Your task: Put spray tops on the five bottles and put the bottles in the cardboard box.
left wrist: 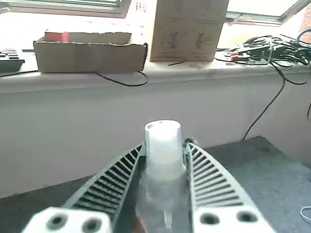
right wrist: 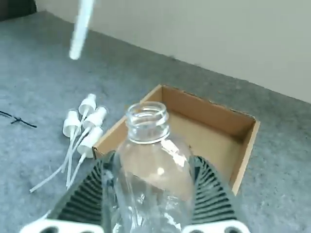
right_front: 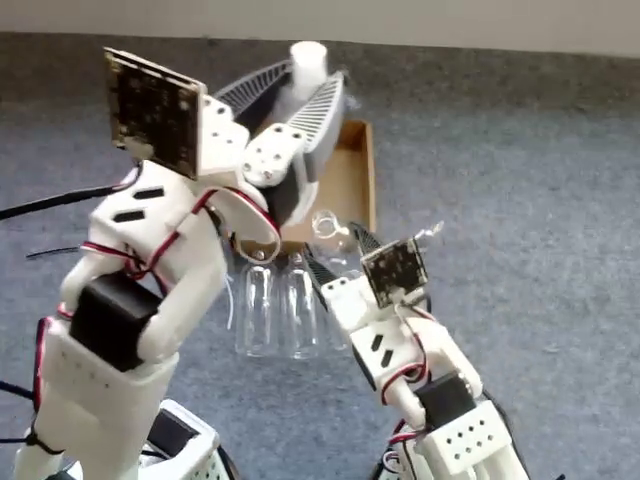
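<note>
My left gripper (right_front: 305,78) is raised above the far edge of the cardboard box (right_front: 350,180), shut on a white spray top (right_front: 308,60). The left wrist view shows the spray top (left wrist: 163,145) pinched between the fingers of that gripper (left wrist: 164,150). My right gripper (right wrist: 151,165) is shut on a clear bottle (right wrist: 150,170) with an open neck, held upright in front of the cardboard box (right wrist: 218,126). A thin white dip tube (right wrist: 80,29) hangs above it. From above, the right gripper (right_front: 338,245) sits by the box's near edge.
Several loose spray tops (right wrist: 85,128) with long tubes lie on the grey carpet beside the box. More clear bottles (right_front: 275,310) rest between the two arms, near the box's front. A pale wall (right wrist: 218,43) rises behind the box.
</note>
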`<state>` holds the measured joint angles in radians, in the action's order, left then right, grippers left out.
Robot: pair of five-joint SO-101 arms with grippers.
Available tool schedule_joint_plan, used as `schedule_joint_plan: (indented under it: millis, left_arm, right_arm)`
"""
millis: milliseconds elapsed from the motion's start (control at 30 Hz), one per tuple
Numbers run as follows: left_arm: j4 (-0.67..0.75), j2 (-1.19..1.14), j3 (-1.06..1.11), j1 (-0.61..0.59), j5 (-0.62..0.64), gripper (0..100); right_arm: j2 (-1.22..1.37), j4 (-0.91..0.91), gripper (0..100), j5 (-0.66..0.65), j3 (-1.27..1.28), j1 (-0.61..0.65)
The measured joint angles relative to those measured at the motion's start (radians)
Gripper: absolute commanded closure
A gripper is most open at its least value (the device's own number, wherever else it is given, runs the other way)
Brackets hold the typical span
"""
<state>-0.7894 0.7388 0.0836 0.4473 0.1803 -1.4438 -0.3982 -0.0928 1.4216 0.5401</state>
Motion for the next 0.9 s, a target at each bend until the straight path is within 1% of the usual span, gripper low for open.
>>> schedule_joint_plan:
  millis: [133,267,400,900]
  left_arm:
    - [0.098,0.000,0.069,0.023,0.000,96]
    - [0.163,-0.002,0.121,0.052,0.000,96]
    - [0.218,-0.002,0.184,0.048,0.000,96]
    - [0.227,-0.002,0.334,0.051,0.000,96]
  right_arm:
    - [-0.064,0.003,99.4,0.023,0.018,-0.002]
    - [-0.080,0.003,99.4,0.028,0.018,0.000]
    - [-0.083,0.003,99.4,0.028,0.018,0.000]
    - [-0.083,0.003,99.4,0.028,0.018,0.000]
